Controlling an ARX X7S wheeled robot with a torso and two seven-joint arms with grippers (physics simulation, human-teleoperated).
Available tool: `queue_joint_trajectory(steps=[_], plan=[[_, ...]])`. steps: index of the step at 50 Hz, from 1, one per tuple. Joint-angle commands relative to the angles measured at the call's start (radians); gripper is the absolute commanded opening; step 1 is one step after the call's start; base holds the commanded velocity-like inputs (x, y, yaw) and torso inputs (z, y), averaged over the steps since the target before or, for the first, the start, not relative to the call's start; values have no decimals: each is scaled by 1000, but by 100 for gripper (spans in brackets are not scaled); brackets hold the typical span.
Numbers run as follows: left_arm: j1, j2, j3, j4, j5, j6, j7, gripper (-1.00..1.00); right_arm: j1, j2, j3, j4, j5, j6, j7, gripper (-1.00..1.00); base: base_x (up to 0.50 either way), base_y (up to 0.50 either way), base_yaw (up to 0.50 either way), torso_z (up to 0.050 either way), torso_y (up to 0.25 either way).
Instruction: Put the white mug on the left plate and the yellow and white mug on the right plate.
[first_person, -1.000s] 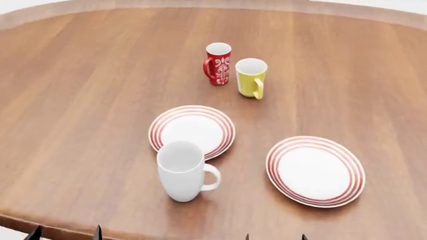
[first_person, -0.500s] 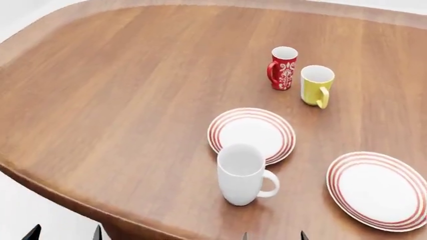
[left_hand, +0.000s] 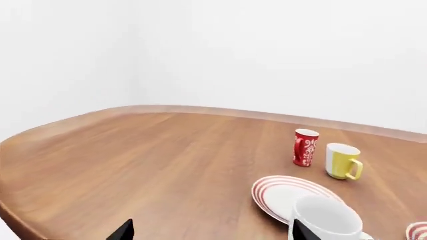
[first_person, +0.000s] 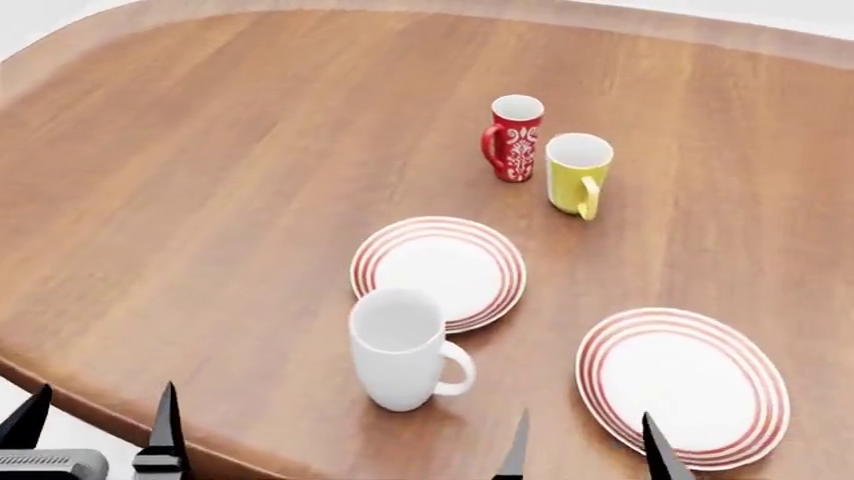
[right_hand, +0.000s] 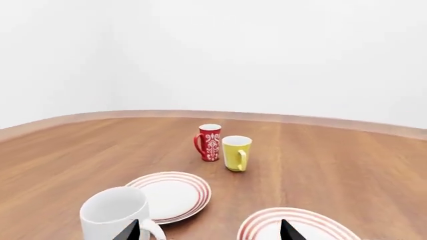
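Note:
The white mug (first_person: 398, 350) stands upright on the wooden table, just in front of the left plate (first_person: 438, 265), its handle toward the right plate (first_person: 681, 385). Both red-ringed plates hold nothing. Farther back stands the yellow and white mug (first_person: 578, 172). My left gripper (first_person: 104, 400) is open over the table's near edge, left of the white mug. My right gripper (first_person: 585, 430) is open between the white mug and the right plate. In the left wrist view the white mug (left_hand: 327, 220) sits by one fingertip; in the right wrist view the white mug (right_hand: 113, 215) also sits beside a fingertip.
A red mug with a white floral pattern (first_person: 514, 138) stands right next to the yellow and white mug, on its left. The table's rounded edge (first_person: 80, 385) curves past my left gripper, with white floor beyond it.
The head view has swung, so everything sits further left than half a second ago. Both grippers' fingertips have risen higher into view. No mug or plate has moved on the table.

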Motion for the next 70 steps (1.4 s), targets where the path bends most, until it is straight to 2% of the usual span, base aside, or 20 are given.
queue_joint_trajectory(steps=[1, 4, 9, 16, 18, 27, 54, 55, 70], plan=[[19, -9, -18, 50, 17, 33, -42, 100, -35, 19, 46, -62, 43, 4, 27, 100, 138, -480, 0, 0, 0], [-1, -15, -28, 67, 19, 29, -56, 100, -27, 14, 58, -57, 43, 27, 53, 100, 48, -168, 0, 0, 0], [7, -19, -64, 96, -75, 2, -32, 100, -24, 17, 68, -55, 48, 49, 73, 100, 0, 0, 0, 0, 0], [22, -29, -16, 90, -34, 22, -23, 100, -32, 25, 65, -58, 52, 14, 67, 100, 0, 0, 0, 0, 0], [20, -34, -18, 92, -37, 21, -23, 100, -31, 23, 74, -60, 93, 23, 53, 100, 0, 0, 0, 0, 0], [19, -47, -39, 66, -63, 29, -20, 100, -15, 28, 54, -54, 61, 31, 79, 100, 18, -61, 0, 0, 0], [30, -63, -26, 90, -64, 35, -49, 100, -27, 49, 57, -68, 85, 9, 93, 100, 477, 137, 0, 0, 0], [29, -65, -28, 89, -66, 35, -51, 100, -34, 46, 59, -65, 79, -27, 92, 100, 0, 0, 0, 0, 0], [35, -81, -12, 106, -73, 33, -64, 100, -35, 53, 57, -72, 90, -30, 103, 100, 346, 100, 0, 0, 0]])
